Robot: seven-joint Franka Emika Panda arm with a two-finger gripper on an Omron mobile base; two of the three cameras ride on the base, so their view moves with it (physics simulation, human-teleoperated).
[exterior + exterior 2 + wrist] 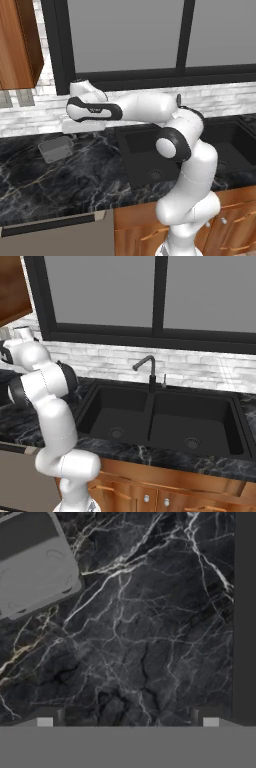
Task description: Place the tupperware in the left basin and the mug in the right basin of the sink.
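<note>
In the left base view the tupperware (56, 148) is seen lying flat on the dark marble worktop (60, 185), well to the left of the sink (150, 150) and apart from it. The arm is stretched leftward above the worktop, so that its hand is carried toward the container; this is judged to be the approach for the first pick.

In the right base view the left basin (117, 416) and the right basin (192, 426) are shown side by side under the faucet (146, 368), parted by the divider. Nothing is seen lying in either, so both placements are judged not yet done.

In the hand view the tool (127, 722) is held released, its fingertips (45, 722) spread wide over bare marble with nothing between them. The tupperware (35, 567) is seen at the upper left corner, off the tool's line, so a further shift toward it is judged necessary before descent.
</note>
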